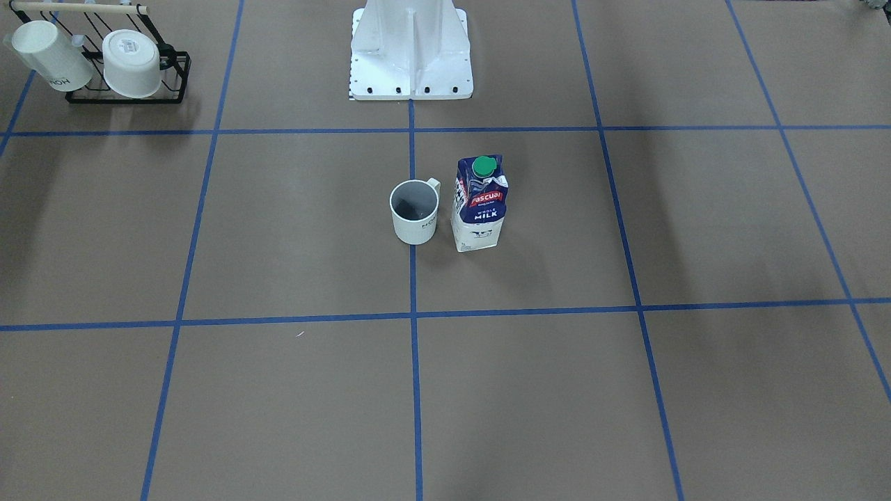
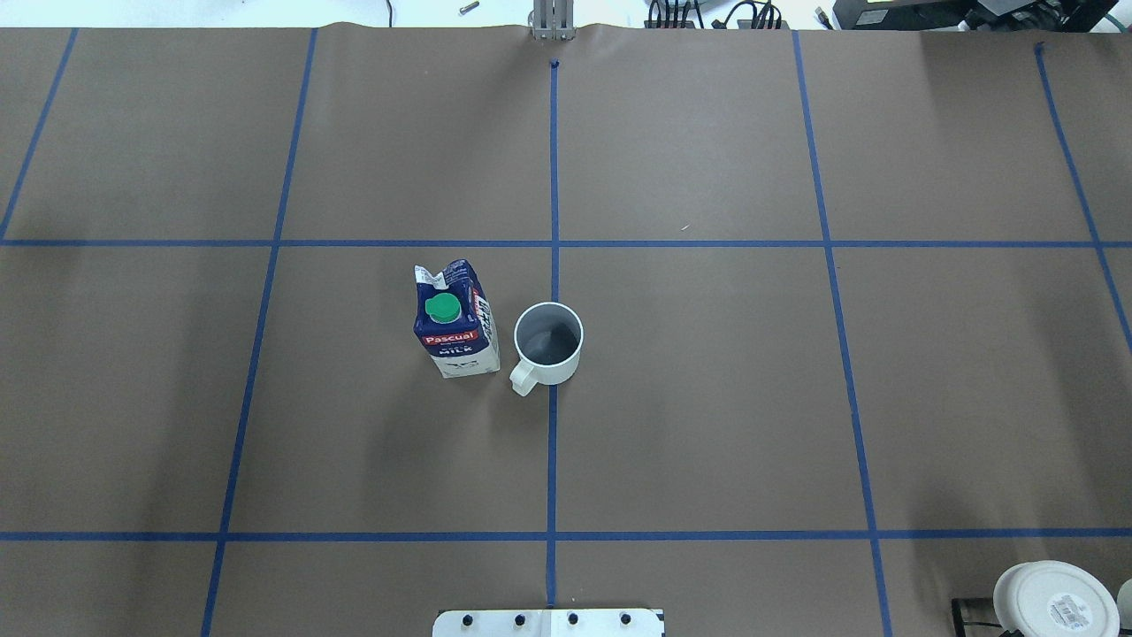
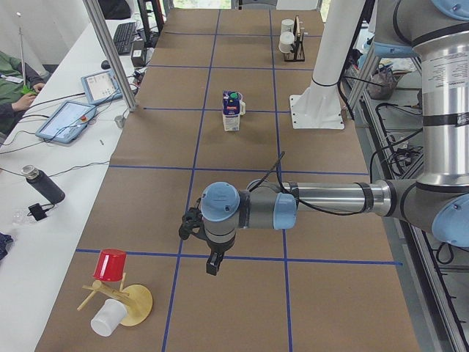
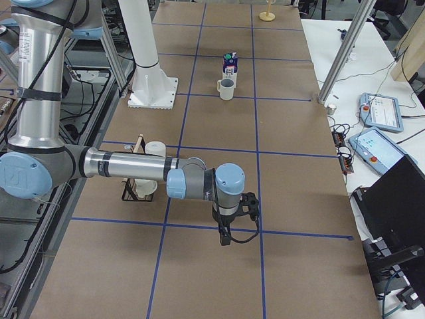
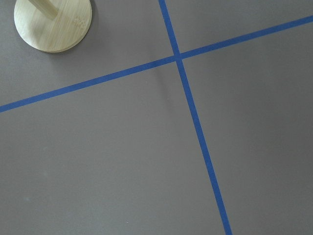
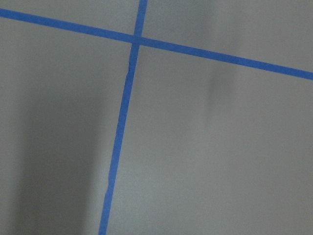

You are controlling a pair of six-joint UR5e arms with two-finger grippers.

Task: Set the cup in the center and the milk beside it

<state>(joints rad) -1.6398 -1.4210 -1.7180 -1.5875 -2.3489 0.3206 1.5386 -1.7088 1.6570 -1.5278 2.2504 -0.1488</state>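
You're looking at the HOME mug (image 1: 415, 212) sitting upright at desk (image 1: 626, 390) centre, on the mid tape line, its handle pointing toward the robot base (image 1: 411, 49) and robot's L. The Pascual milk carton (image 1: 479, 205) is standing just beside it on robot's L, long axis vertical, not touching. L jaws and R jaws are hanging over the desk ends; can't tell if parted or clenched.

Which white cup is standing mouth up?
The handled mug beside the milk carton; the two in the black rack and one on the wooden stand lie tipped.
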